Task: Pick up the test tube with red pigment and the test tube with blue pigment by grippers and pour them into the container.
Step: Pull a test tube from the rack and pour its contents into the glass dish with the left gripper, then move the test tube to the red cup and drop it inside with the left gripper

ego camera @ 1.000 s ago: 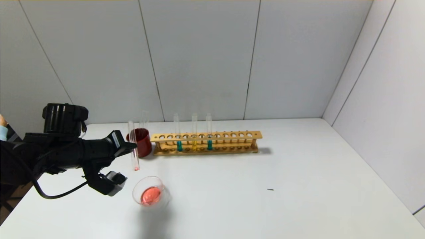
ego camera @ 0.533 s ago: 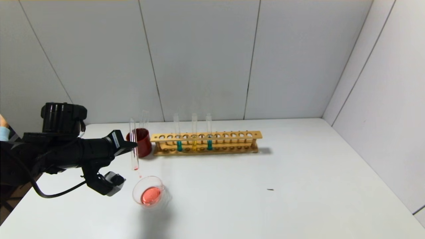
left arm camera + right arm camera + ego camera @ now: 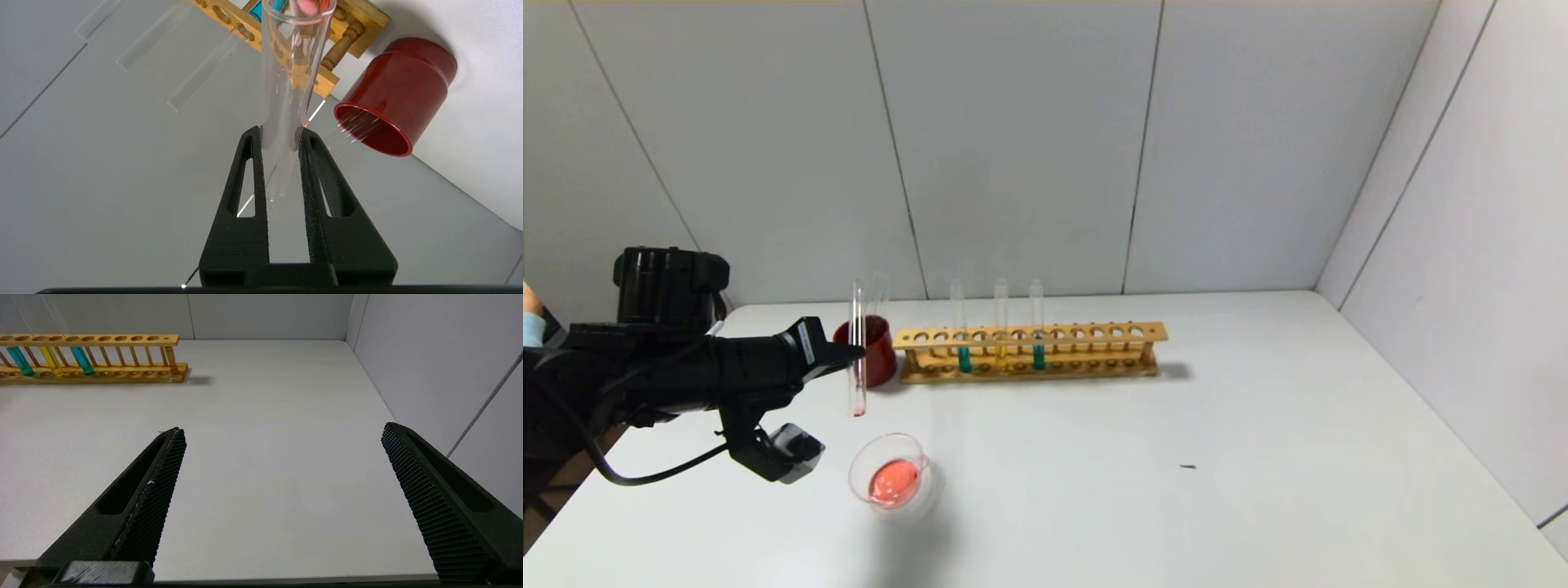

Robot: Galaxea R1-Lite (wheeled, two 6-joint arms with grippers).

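Note:
My left gripper [image 3: 856,353] [image 3: 280,130] is shut on the test tube with red pigment [image 3: 856,351] [image 3: 292,69]. The tube hangs almost vertical, nearly empty, with a red trace at its lower end, a little above and behind the container [image 3: 888,474]. That container is a clear glass dish with red liquid in its bottom. Two tubes with teal-blue liquid [image 3: 964,355] [image 3: 1038,355] stand in the wooden rack [image 3: 1094,333], a yellow one [image 3: 1001,353] between them. My right gripper [image 3: 284,428] is open over bare table, with nothing between its fingers.
A dark red cup [image 3: 876,363] [image 3: 402,90] stands just behind the held tube, left of the rack, with an empty clear tube [image 3: 878,294] leaning in it. A small dark speck [image 3: 1188,466] lies on the white table. Grey walls close the back and right.
The held tube has swung from a slight tilt to nearly vertical and risen a little with the left arm. A red drop fell from its lower end toward the container.

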